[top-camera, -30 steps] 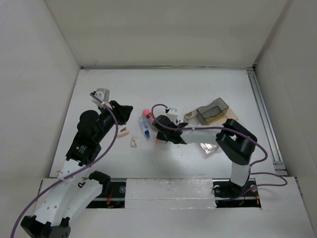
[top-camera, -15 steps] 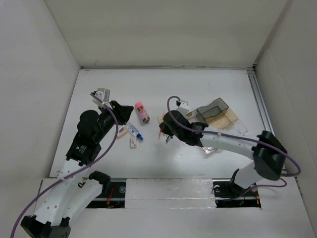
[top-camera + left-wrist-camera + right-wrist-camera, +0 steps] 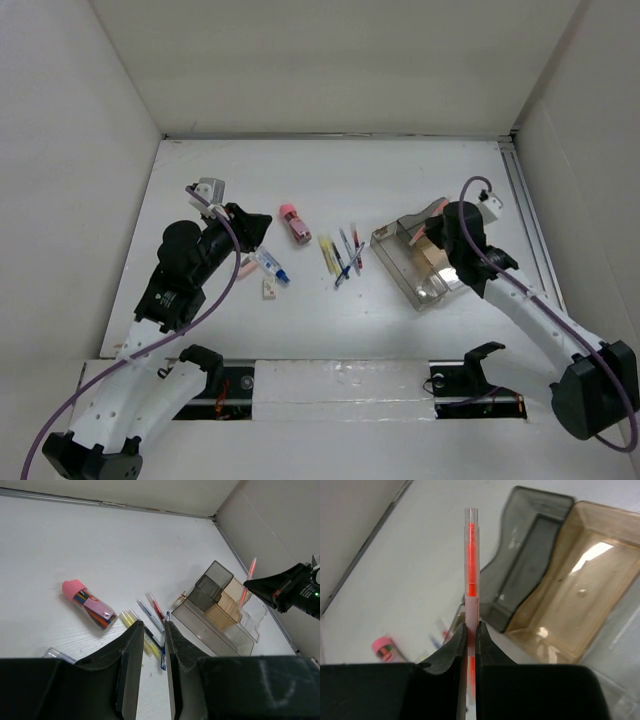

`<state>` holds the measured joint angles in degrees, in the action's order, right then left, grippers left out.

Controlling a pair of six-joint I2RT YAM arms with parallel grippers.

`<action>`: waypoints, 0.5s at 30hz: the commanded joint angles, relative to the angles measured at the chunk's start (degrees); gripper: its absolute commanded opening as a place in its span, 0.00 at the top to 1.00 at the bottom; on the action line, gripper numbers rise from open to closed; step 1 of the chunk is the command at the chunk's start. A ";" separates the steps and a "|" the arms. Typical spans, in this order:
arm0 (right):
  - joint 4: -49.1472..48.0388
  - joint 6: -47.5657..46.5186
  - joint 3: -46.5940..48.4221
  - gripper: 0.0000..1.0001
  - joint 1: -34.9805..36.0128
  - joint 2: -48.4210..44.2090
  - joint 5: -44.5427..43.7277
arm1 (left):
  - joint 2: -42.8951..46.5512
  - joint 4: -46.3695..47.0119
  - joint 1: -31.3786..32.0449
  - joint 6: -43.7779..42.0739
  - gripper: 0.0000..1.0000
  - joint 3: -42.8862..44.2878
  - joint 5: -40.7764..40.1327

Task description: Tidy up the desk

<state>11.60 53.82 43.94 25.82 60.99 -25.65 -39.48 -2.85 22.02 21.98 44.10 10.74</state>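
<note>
Loose stationery beside a three-part organiser

A tray [image 3: 398, 272] with a smoky dark compartment, an amber one and a clear one sits to the right. A red pen [image 3: 471, 570] in a clear barrel is held tilted over it in the right gripper; whether its tip is inside cannot be told. Left of the tray lies a small fan of pens [image 3: 343, 256], yellow, blue and red among them. Further left is a pink-capped tube [image 3: 294, 224] of coloured sticks, lying on its side, and below it a clear blue-tipped stick [image 3: 272, 265] just beside a small cream block [image 3: 269, 288].
</note>
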 commanded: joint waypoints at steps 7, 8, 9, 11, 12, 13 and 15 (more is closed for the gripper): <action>-12.97 -0.39 0.35 1.00 -18.69 8.24 17.01 | -0.42 2.41 -0.31 -0.09 0.80 2.66 1.04; -13.00 -0.39 0.35 1.00 -18.70 8.27 17.04 | -0.50 2.41 -0.31 -0.09 0.80 2.66 1.03; -13.70 0.05 0.53 1.00 -19.31 9.05 17.47 | -0.33 2.33 -0.31 -0.18 0.80 2.49 1.21; -14.93 0.93 0.88 1.00 -19.32 11.50 17.83 | -0.07 2.41 -0.31 -0.09 0.80 2.14 1.21; -15.11 1.37 1.40 1.00 -19.32 12.39 17.48 | -0.07 2.41 -0.31 -0.09 0.79 2.22 1.04; -15.46 1.46 1.67 1.00 -19.32 13.27 17.56 | -0.15 2.50 -0.31 -0.18 0.80 2.48 0.95; -16.43 1.64 2.37 1.00 -19.32 16.17 18.17 | -0.51 2.41 -0.31 -0.18 0.79 2.57 1.38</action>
<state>0.73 54.46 43.13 6.79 75.33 -9.63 -39.97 -2.83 22.02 21.98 44.10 10.98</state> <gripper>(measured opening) 0.078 0.204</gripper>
